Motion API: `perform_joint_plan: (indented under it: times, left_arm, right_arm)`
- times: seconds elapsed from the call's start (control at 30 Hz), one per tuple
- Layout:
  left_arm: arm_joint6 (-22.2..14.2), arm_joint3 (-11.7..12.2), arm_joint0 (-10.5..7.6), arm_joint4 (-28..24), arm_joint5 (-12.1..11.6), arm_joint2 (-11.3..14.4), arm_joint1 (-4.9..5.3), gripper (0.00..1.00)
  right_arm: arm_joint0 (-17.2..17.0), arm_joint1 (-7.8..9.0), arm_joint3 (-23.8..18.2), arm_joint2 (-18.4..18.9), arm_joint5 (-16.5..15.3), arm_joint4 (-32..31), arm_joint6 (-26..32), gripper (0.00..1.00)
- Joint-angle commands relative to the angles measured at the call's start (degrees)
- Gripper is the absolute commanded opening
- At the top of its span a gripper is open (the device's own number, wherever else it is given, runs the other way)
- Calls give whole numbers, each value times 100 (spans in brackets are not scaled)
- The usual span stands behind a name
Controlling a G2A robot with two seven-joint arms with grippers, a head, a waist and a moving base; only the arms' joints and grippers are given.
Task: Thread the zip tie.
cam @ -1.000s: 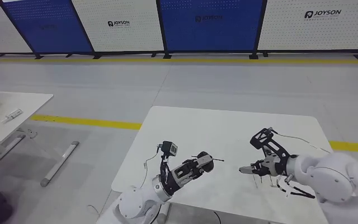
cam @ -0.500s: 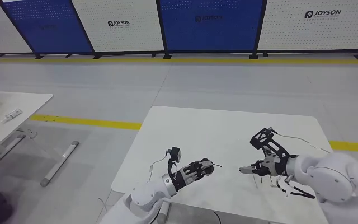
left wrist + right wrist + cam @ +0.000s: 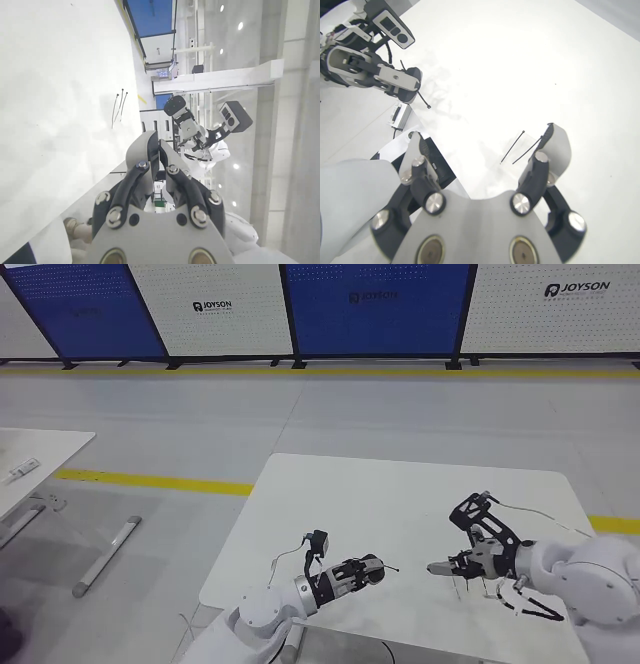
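My left gripper (image 3: pixel 373 567) hovers low over the white table (image 3: pixel 400 494) near its front edge, shut on a black zip tie (image 3: pixel 423 100). The tie's head end pokes out past the fingers, and its tail sticks out the other side. In the left wrist view the fingers (image 3: pixel 152 147) are pressed together. My right gripper (image 3: pixel 485 140) is open over the right part of the table, a short gap from the left one. Loose black zip ties (image 3: pixel 512 147) lie on the table just under it, one beside its finger (image 3: pixel 551 136).
Three loose zip ties (image 3: pixel 119 107) lie together on the table. A second white table (image 3: pixel 30 459) stands to the far left across the floor. The table's middle and back are bare white surface.
The left arm has sunk lower and rolled, carrying the held zip tie slightly down toward the table's front edge. The right arm has stayed put.
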Motion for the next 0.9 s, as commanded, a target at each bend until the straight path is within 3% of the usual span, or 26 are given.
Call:
perform_joint_plan:
  times: [0.0,0.13,0.23,0.63,0.7,0.77,0.87]
  left_arm:
    - [0,0,0,0,0,0,0,0]
    - [0,0,0,0,0,0,0,0]
    - [0,0,0,0,0,0,0,0]
    - [0,0,0,0,0,0,0,0]
    - [0,0,0,0,0,0,0,0]
    - [0,0,0,0,0,0,0,0]
    - [0,0,0,0,0,0,0,0]
  right_arm:
    - [165,27,190,48,204,143,447,100]
    - [337,123,450,-113,390,-116,447,100]
    - [606,248,910,-670,294,-12,447,100]
    - [597,245,933,-659,339,7,387,100]
    - [609,225,958,-736,526,-51,233,100]
    - [770,180,954,-912,1037,-285,195,100]
    - [1068,88,1020,-1258,1429,-442,217,100]
